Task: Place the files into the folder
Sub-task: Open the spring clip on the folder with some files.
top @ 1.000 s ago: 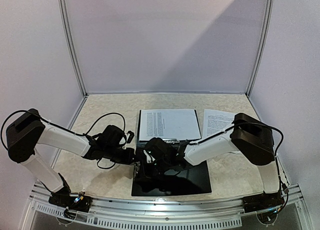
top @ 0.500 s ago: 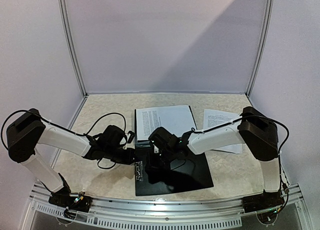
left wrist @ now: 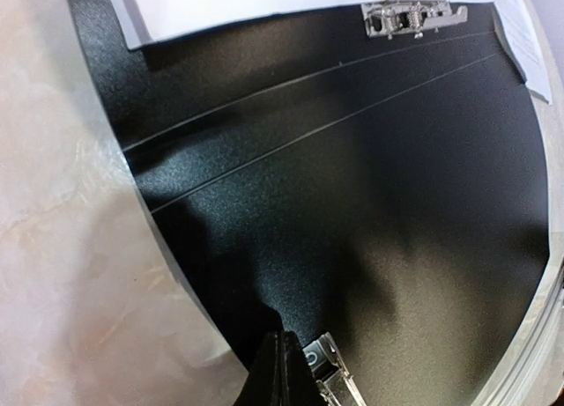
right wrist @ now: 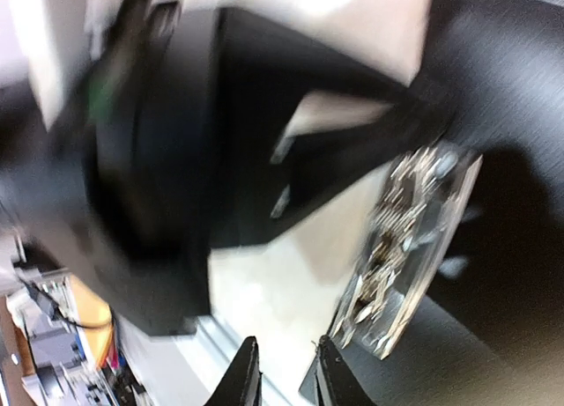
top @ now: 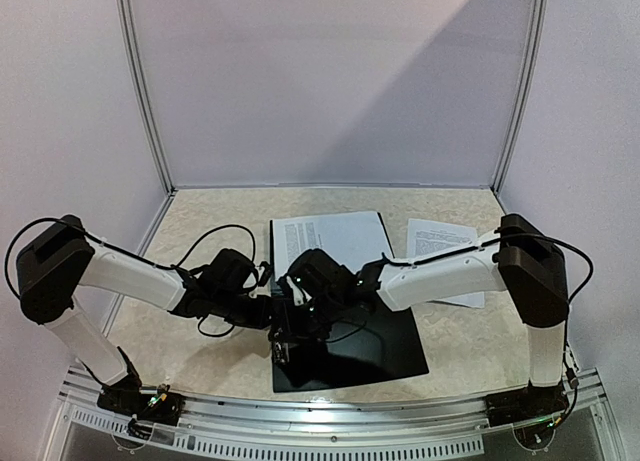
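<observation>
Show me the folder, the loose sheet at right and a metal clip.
folder (top: 385, 346), top external view, bare panel.
loose sheet (top: 436, 237), top external view, upper part.
metal clip (left wrist: 412, 17), left wrist view, its middle.

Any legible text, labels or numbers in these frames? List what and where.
Sheet on the folder, far half: printed paragraphs, too small to read.
Loose sheet to the right: printed paragraphs, too small to read.
Sheet edge, left wrist view: faint print, unreadable.
Metal clip: no legible marking.
Right wrist view: motion-blurred, nothing readable.
Nothing can be quoted.
</observation>
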`<state>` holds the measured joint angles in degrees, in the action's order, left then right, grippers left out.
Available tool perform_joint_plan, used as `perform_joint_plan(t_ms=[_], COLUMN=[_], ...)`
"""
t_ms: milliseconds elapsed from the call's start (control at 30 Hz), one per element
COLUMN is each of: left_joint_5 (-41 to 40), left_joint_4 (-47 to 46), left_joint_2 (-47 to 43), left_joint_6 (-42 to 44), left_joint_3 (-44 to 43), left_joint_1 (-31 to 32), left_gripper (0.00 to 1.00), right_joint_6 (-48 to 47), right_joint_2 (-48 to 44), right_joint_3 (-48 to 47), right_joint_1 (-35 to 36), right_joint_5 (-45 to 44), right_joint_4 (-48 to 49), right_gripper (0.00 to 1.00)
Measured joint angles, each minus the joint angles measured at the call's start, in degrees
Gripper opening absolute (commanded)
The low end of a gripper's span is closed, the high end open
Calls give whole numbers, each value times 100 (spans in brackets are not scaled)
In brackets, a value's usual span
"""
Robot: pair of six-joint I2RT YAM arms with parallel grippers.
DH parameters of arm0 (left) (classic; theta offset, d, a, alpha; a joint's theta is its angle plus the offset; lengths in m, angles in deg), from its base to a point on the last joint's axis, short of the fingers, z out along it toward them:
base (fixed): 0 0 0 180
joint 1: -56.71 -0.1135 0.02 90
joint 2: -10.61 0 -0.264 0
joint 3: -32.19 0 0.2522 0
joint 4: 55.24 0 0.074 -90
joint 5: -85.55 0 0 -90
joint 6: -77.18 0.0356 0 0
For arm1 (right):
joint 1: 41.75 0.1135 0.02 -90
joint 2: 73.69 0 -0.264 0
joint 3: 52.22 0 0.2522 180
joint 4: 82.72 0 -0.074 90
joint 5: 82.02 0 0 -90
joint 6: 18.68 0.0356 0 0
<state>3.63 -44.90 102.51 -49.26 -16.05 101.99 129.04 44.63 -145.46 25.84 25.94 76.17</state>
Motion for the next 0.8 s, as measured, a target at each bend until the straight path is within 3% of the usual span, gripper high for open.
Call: perform_joint_plan(t_ms=[167,800], left_joint_5=[-20,-63], left_joint_4=[37,70], left_joint_2=[2,2], left_joint_6=[2,-11], left_joint_3=[-20,-35], left_joint_1=[11,37], left_gripper=[0,0], right_joint_6=[-144,-164], right_joint_2=[125,439], right_joint_3=[-48,-59], right_joint_1=[282,247], right_joint_5=[-44,-118], right_joint_4=[-170,-284], right_gripper=[19,13])
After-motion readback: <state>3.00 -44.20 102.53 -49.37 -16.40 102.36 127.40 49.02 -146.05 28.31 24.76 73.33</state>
